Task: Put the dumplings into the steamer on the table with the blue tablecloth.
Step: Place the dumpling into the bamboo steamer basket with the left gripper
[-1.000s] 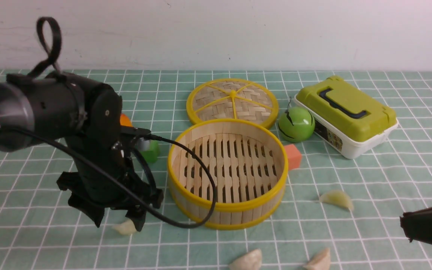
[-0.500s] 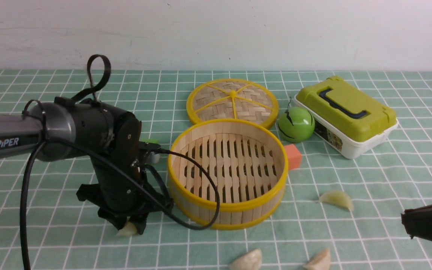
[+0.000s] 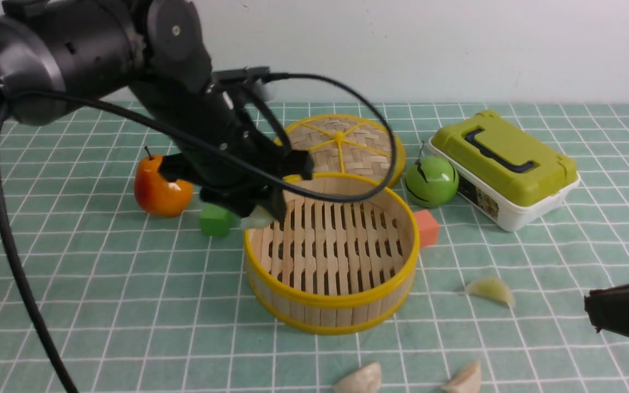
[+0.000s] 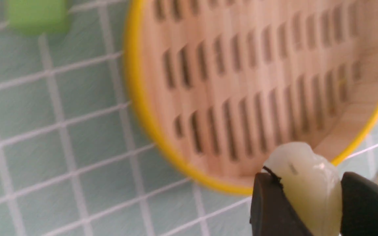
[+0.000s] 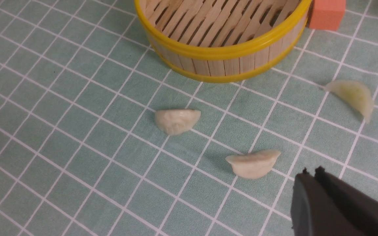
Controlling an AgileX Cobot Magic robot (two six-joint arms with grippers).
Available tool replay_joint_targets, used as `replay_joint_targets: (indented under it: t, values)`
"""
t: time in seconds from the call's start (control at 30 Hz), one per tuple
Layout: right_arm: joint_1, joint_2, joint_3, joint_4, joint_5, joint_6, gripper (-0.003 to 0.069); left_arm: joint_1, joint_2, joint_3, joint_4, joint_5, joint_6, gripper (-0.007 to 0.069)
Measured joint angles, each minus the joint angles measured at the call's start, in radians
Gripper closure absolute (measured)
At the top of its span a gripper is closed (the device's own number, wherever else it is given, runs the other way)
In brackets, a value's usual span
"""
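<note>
My left gripper (image 3: 258, 216) is shut on one pale dumpling (image 3: 260, 219), held in the air just over the left rim of the steamer (image 3: 330, 308). In the left wrist view the dumpling (image 4: 307, 183) sits between both black fingers (image 4: 271, 206), with the slatted steamer (image 4: 241, 82) below. Three more dumplings lie on the blue tablecloth (image 3: 129, 284): one right of the steamer (image 3: 491, 289) and two near the front edge (image 3: 359, 378) (image 3: 464, 377). My right gripper (image 5: 311, 172) is shut and empty, hovering beside the nearest dumpling (image 5: 253, 163).
Behind the steamer lies its woven lid (image 3: 339, 146). A green round fruit (image 3: 431, 181) and a green-lidded box (image 3: 503, 166) stand at the back right. An orange cube (image 3: 426, 227) touches the steamer's right side. A green cube (image 3: 216, 219) and an orange fruit (image 3: 160, 188) sit left.
My left gripper came down on the dumpling left of the steamer, closed on it, then lifted it up and right to the steamer's rim. The right gripper stayed put.
</note>
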Motion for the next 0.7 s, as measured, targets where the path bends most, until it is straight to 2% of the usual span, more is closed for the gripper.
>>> replay_joint_targets:
  t: [0.17,0.27,0.37,0.5,0.6,0.7]
  values:
    - [0.0,0.0,0.0,0.001,0.036,0.0,0.0641,-0.101,0.116,-0.092,0.02,-0.155,-0.031,0.0377]
    - [0.0,-0.007,0.0,0.003,0.074,0.0,0.0638,-0.126,0.237,-0.169,0.069,-0.211,-0.12,0.0376]
    - [0.0,-0.024,0.0,0.004,0.091,0.0,0.0636,-0.126,0.335,-0.239,0.117,-0.204,-0.187,0.0376]
    - [0.0,-0.056,0.0,0.007,0.091,0.0,0.0631,-0.125,0.448,-0.334,0.175,-0.176,-0.215,0.0376]
    - [0.0,-0.065,0.0,0.007,0.091,0.0,0.0629,-0.125,0.49,-0.37,0.191,-0.173,-0.217,0.0333]
    - [0.0,-0.066,0.0,0.007,0.091,0.0,0.0629,-0.125,0.495,-0.376,0.191,-0.168,-0.219,0.0246]
